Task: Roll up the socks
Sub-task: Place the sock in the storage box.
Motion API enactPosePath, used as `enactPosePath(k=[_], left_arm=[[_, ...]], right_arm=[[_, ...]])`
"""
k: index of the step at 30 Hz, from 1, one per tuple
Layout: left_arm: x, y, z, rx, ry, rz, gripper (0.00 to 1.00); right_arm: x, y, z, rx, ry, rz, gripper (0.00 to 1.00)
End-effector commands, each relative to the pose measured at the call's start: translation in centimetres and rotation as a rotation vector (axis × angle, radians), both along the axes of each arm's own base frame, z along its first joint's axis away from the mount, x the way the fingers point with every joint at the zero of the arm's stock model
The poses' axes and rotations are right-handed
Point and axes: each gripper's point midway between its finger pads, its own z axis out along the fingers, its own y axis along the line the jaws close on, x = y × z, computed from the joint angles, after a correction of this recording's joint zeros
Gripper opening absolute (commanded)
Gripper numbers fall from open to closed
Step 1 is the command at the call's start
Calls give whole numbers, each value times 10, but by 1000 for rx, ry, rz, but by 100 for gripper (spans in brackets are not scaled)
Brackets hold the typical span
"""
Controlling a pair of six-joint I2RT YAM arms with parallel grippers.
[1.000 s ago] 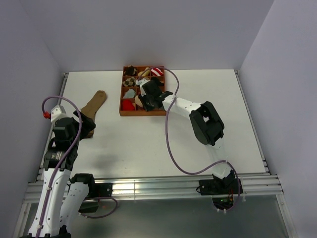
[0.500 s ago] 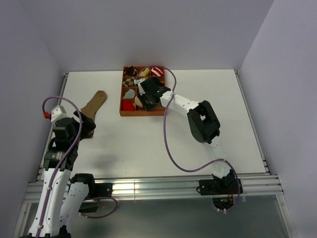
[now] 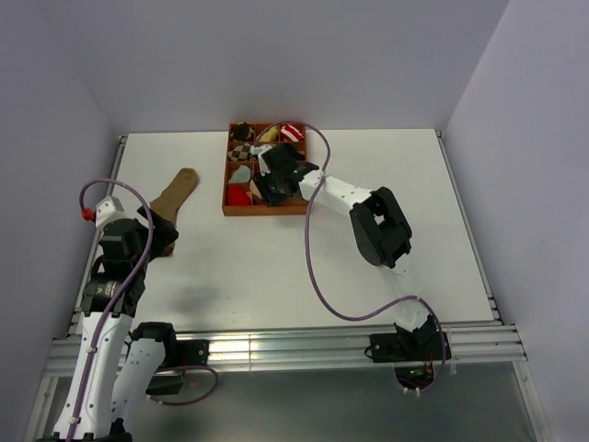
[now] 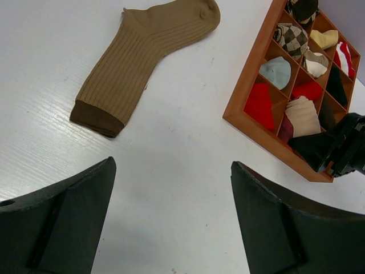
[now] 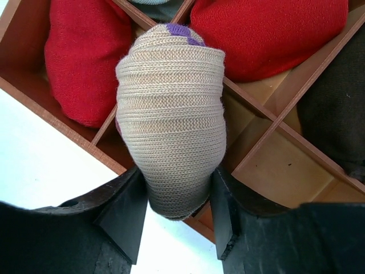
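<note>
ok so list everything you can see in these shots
table: one, white, under everything
tray: one, brown wood with compartments, far middle of table
brown sock: one, lying flat, left of tray
beige rolled sock: one, at tray's near edge
red bundles: two, in tray
light blue bundle: one, in tray
checkered bundle: one, in tray
red-and-white bundle: one, far corner of tray
yellow bundle: one, in tray
black bundles: two, one at far end of tray, one at its right side
left gripper: open, empty, above bare table
right gripper: fingers either side of beige roll, grip unclear
</note>
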Motion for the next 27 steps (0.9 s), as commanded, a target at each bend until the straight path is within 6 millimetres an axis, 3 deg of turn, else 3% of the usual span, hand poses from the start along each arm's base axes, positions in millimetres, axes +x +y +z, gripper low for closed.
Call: enactPosePath(k=[1,14,27], left_arm=[[3,3,11,17,-46,3,87],[4,2,10,16,-47,-2,87],[4,1,9,17,-46,-9,87]], right_arm=[[-14,-26,-3,-67,65,-38,53],[-15,-32,14,-28,45,-64,62],[-1,-33,58,21,-58,-106,75]])
